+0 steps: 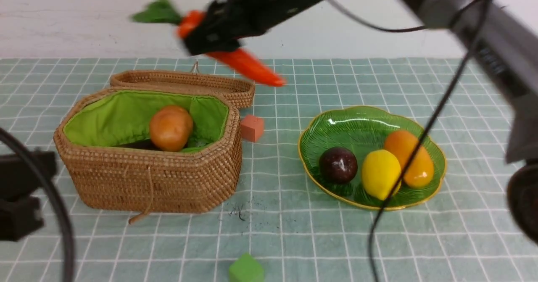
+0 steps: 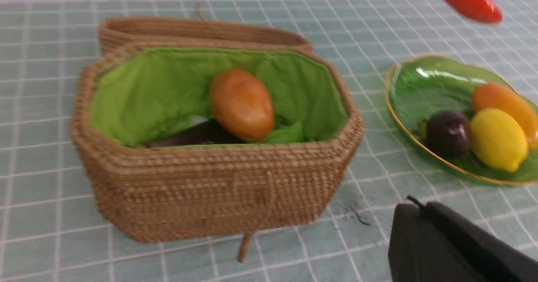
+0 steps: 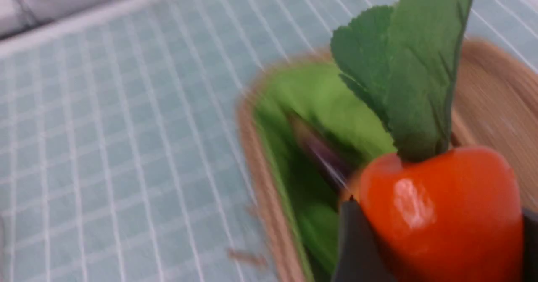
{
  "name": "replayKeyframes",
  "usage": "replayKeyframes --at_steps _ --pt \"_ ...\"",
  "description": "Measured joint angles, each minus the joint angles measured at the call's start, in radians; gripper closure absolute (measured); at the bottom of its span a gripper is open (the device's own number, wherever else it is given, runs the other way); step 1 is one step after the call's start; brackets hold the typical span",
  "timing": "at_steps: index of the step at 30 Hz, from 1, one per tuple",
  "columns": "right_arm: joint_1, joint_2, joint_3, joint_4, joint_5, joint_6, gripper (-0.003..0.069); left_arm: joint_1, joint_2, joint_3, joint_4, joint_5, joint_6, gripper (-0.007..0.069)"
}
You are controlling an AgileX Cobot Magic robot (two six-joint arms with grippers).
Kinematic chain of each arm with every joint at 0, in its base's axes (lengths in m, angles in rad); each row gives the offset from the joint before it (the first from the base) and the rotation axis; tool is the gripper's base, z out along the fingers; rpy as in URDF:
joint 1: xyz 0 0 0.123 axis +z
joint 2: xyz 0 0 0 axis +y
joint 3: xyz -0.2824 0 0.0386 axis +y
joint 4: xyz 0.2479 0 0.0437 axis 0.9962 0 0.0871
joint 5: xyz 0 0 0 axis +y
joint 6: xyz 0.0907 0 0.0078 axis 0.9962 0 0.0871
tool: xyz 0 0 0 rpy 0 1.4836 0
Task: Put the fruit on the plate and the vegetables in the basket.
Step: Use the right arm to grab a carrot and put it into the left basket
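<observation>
Aloft, carrot [image 1: 248,65] sits clamped in right pincer [image 1: 212,36] above basket [image 1: 151,181].

Black arms [image 1: 483,34], black end effector [image 1: 212,32], thin black cables [image 1: 420,139]

Right tool [image 1: 212,32] raised high, jaws clamped on the carrot [image 1: 246,65], left tool [image 2: 420,227] also high, closed

No readable text or labels
</observation>
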Motion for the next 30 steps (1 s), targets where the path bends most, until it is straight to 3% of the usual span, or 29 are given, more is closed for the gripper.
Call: replayKeyframes --at_steps 3,6,12,18,22,25,27,30 --pt "0.091 0.069 0.000 0.010 -0.188 -0.023 0.0279 0.004 -0.024 0.000 0.041 0.022 -0.064 0.0637" --pt "0.115 0.121 0.000 0.010 -0.287 -0.052 0.0279 0.004 -0.027 0.000 0.044 0.022 -0.081 0.0637" --pt "0.119 0.207 0.004 -0.013 -0.338 -0.092 0.0273 0.004 -0.027 0.000 0.044 0.025 -0.088 0.0637" --pt "0.119 0.198 0.003 -0.082 -0.312 -0.057 0.0053 0.004 -0.027 0.000 0.042 0.027 -0.088 0.0637" --pt "0.119 0.173 0.003 -0.130 -0.258 -0.033 -0.0006 0.004 -0.027 0.000 0.042 0.020 -0.088 0.0637" --pt "0.117 0.126 -0.003 -0.198 -0.163 0.055 0.0007 0.004 -0.027 0.000 0.041 0.016 -0.079 0.0637" --pt "0.109 0.045 -0.008 -0.291 -0.013 0.200 0.0091 0.004 -0.027 0.000 0.039 -0.011 -0.042 0.0637" --pt "0.098 -0.033 -0.013 -0.358 0.118 0.303 0.0204 0.004 -0.027 0.000 0.019 -0.045 -0.004 0.0637"
